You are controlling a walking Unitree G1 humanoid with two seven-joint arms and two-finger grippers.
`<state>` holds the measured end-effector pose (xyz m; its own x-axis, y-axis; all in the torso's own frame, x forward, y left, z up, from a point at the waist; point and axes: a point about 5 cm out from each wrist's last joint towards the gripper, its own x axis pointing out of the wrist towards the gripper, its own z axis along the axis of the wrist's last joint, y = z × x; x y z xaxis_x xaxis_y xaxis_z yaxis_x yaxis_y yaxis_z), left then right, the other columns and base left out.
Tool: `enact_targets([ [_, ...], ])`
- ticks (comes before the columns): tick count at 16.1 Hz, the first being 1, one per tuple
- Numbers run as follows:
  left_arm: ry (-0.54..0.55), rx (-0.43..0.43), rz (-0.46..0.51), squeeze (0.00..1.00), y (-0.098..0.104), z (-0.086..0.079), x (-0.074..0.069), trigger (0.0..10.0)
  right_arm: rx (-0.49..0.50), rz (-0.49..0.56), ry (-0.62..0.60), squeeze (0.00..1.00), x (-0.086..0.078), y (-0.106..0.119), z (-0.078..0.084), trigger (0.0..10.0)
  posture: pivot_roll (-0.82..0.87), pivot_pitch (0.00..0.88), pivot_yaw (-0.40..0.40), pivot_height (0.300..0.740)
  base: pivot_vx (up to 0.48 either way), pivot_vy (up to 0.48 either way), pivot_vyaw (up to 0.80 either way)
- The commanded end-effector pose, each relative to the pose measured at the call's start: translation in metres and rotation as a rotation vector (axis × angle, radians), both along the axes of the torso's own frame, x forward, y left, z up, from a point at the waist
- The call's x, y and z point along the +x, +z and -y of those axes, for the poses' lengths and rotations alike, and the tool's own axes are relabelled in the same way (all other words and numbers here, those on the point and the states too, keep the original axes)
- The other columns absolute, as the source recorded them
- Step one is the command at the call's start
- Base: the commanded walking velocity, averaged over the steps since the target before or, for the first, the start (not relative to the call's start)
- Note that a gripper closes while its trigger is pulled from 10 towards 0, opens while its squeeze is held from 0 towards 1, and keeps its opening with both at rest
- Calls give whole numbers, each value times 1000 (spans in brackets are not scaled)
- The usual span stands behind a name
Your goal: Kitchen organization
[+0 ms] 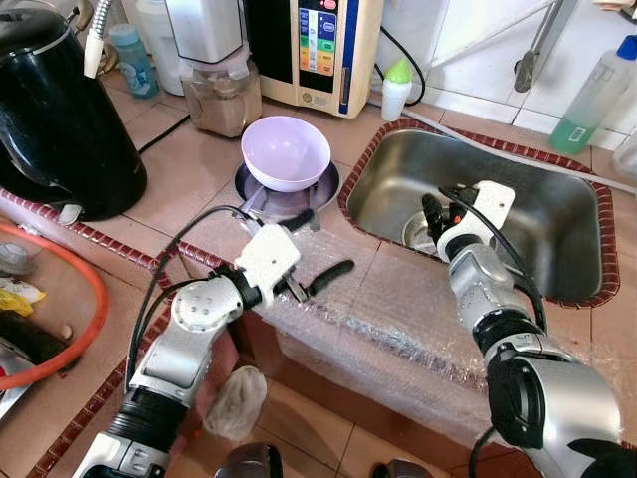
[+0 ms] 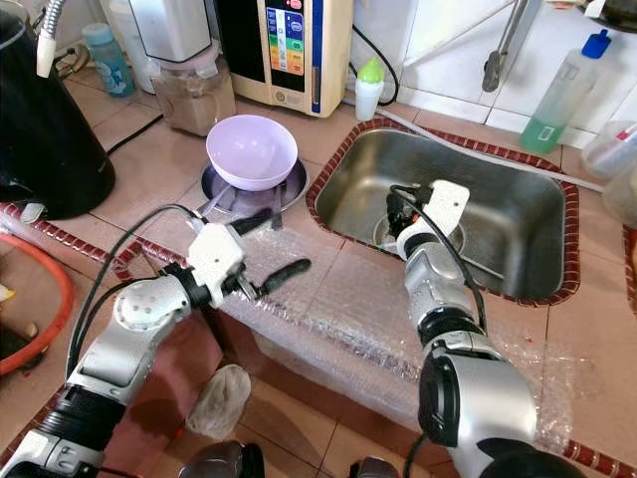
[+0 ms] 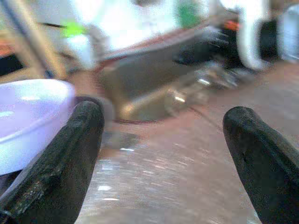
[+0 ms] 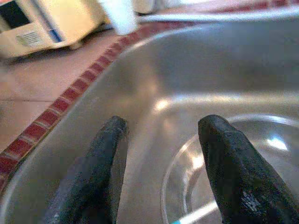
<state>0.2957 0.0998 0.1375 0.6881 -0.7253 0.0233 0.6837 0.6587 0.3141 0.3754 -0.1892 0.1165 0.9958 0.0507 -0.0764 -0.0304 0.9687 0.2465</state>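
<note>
My left claw (image 1: 317, 249) is spread, centre frame, just below the purple bowl (image 1: 286, 151) on its plate (image 1: 320, 191). My right claw (image 1: 435, 211), spread too, hangs inside the sink (image 1: 383, 174), centre right.

No text is showing clearly enough to read. The cream appliance (image 1: 317, 50) at the back of the counter is carrying a panel of coloured buttons with small markings, and the green bottle (image 1: 593, 100) is wearing a label, but both are staying too small to make out.
</note>
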Motion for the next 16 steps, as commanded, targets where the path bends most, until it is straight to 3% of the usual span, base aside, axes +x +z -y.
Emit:
enact_targets([
  [1,54,-40,44,1000,11,-7,3,10000,-49,40,46,1000,1,8,0,10000,30,61,46,740,0,0,0],
  [4,229,-123,98,1000,25,-23,13,10000,-115,77,163,1000,-1,13,-10,10000,10,89,49,740,0,0,-800],
  [5,275,-144,106,686,28,-28,16,10000,-116,90,183,1000,-3,15,-12,10000,8,95,48,740,0,0,-413],
  [6,370,-177,119,0,36,-37,22,10000,-110,124,243,0,-13,14,-18,10000,2,132,35,740,0,0,0],
  [8,416,-198,127,0,40,-42,24,10000,-98,128,261,0,-23,10,-23,10000,1,140,35,740,0,0,0],
  [10,521,-274,125,0,52,-51,31,10000,-84,108,292,0,-50,-5,-36,10000,-10,182,22,740,0,0,0],
  [13,602,-326,109,0,65,-58,45,10000,-37,74,232,0,-78,-18,-47,10000,-30,212,10,740,0,0,0],
  [16,629,-352,85,0,73,-60,58,10000,-42,93,274,0,-101,-11,-66,10000,-45,218,27,740,0,0,0],
])
